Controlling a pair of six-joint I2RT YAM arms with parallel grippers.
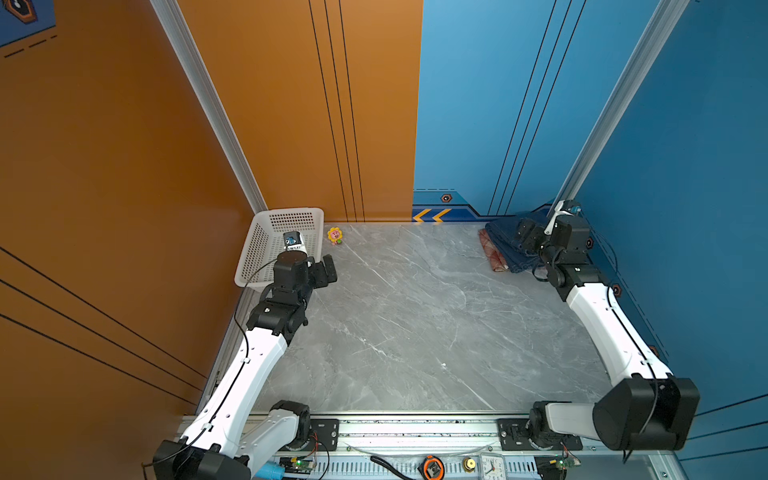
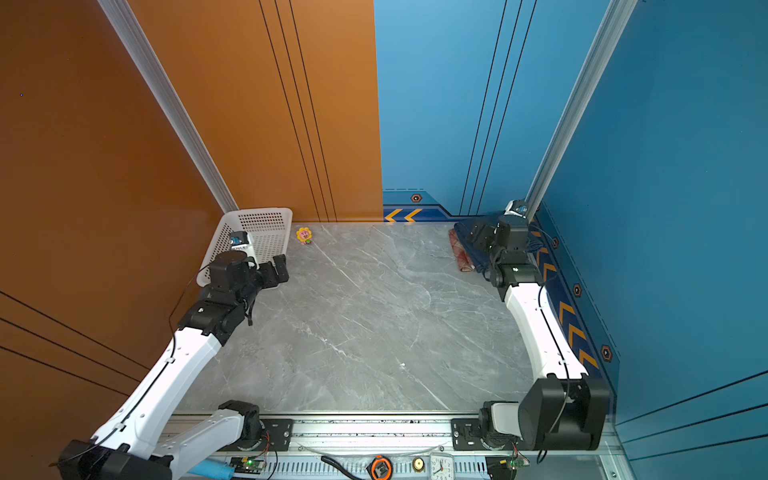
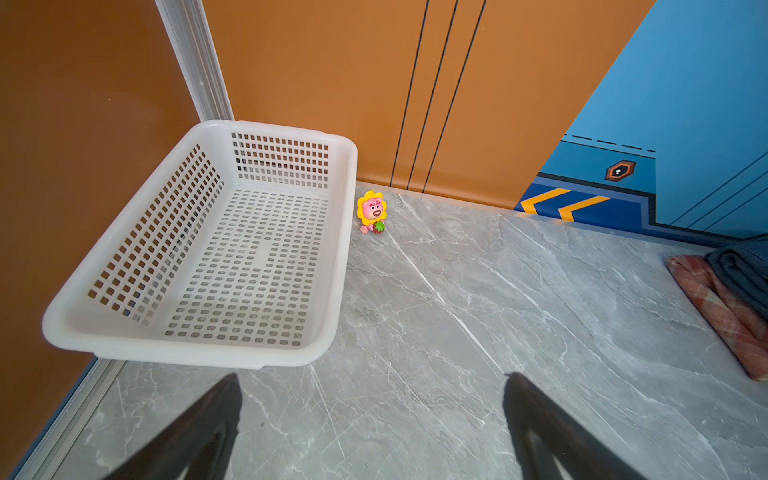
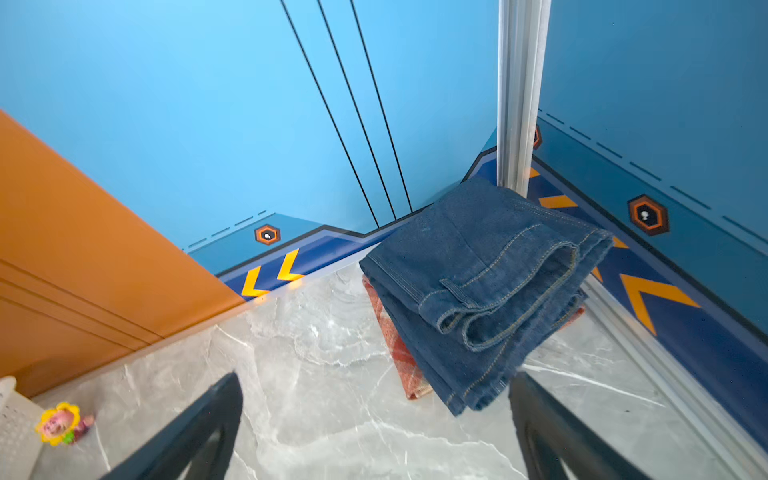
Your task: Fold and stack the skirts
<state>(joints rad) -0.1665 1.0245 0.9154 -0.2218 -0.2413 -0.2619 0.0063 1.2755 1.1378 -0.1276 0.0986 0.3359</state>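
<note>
Far right on the table, denim skirts lie folded atop a plaid skirt; left gripper and right gripper gape empty.

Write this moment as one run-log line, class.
left end effector: open, empty | right end effector: open, empty | skirts: folded, stacked, denim over plaid, far right corner | white perforated basket: empty

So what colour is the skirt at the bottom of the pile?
Red and cream plaid skirt, under the blue denim; clearest in the left wrist view.
</note>
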